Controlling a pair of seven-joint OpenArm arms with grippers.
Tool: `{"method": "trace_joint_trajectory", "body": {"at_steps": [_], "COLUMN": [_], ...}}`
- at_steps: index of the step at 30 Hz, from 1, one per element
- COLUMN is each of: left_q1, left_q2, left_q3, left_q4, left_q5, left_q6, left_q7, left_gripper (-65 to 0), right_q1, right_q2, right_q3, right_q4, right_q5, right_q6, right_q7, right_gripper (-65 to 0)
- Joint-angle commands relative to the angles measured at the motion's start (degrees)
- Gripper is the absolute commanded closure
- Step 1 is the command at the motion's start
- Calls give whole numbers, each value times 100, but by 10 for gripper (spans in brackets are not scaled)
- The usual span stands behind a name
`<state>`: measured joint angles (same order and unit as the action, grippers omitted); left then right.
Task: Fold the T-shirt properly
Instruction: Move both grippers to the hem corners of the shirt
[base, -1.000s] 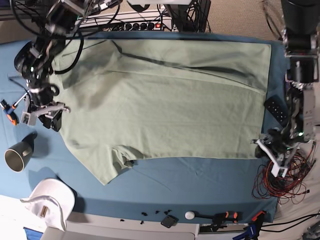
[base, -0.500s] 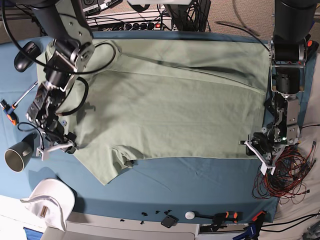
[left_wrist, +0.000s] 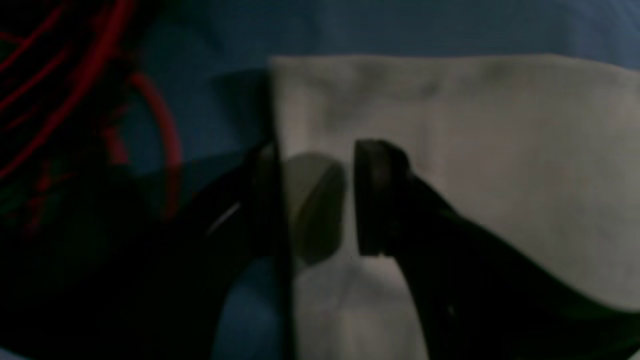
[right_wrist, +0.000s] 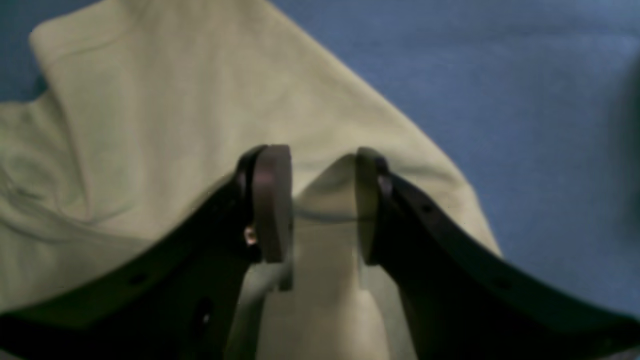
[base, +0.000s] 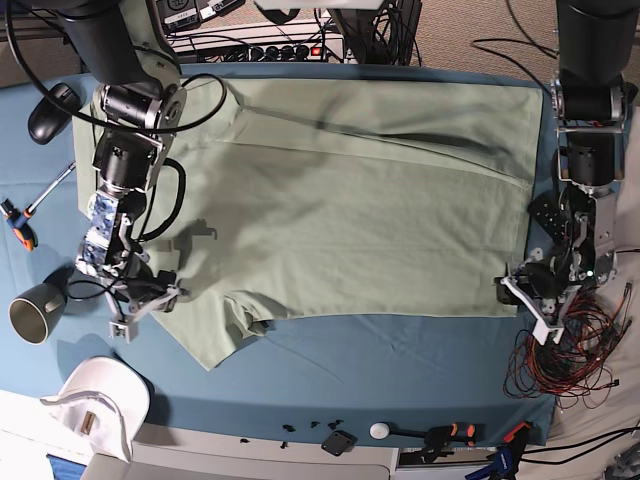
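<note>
The pale green T-shirt (base: 340, 200) lies spread flat on the blue table cloth (base: 380, 370), collar end to the left. My right gripper (base: 143, 310) is low over the near sleeve (right_wrist: 150, 100). It stands open (right_wrist: 320, 205), with flat fabric below its fingers (right_wrist: 272, 200). My left gripper (base: 520, 300) is at the near right hem corner. It is open (left_wrist: 315, 200) and straddles the side edge of the T-shirt (left_wrist: 475, 150), with one finger (left_wrist: 375, 200) over the cloth. I cannot tell whether either gripper touches the fabric.
A grey mug (base: 35, 310) and a white cap (base: 100, 400) sit near the left front. Red wires (base: 565, 365) coil by the left gripper, with a black remote (base: 550, 215) behind it. A mouse (base: 48, 110) and an orange-handled tool (base: 20, 225) lie at the left edge.
My right gripper swung from the bare cloth left of the shirt down and inward onto the near sleeve. My left gripper shifted slightly toward the hem corner. The shirt has not moved.
</note>
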<state>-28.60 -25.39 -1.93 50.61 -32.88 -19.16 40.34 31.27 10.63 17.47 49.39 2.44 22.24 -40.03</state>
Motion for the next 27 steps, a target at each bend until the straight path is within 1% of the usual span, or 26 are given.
{"method": "trace_joint_trajectory", "body": {"at_steps": [1,4,6,9,13,22,27], "left_q1": [-173,-173,-173,-173,-177,-177,-177], "left_q2": [-31,66,129,192,175,142,142], "left_q3": [-17,-17,-17,-17,-17,-17,-17], "left_q4": [76,76,76,76,76,76,76], "left_q5": [-103,-146,-149,-146,-144,-144,-142], "left_q6": [-48,-50,-195,-269,-280,-284,-284], "left_q7": [-46,-48,-55,-92,-142,-293,-442], "left_gripper": [-245,-245,-245,-244,-213,-213,-212], "right_q1": [190,190,190,188,181,170,151], "right_q2": [79,81,79,83,125,361,363], "right_q3": [-50,-76,-76,-76,-76,-76,-76], "right_q4": [74,74,74,74,74,74,74], "right_q5": [48,44,-76,-256,-378,-378,-374], "right_q6": [-11,-26,-26,-28,-31,-31,-31], "right_q7": [166,168,168,170,173,155,170], "right_gripper": [-219,-219,-219,-219,-219,-219,-219]}}
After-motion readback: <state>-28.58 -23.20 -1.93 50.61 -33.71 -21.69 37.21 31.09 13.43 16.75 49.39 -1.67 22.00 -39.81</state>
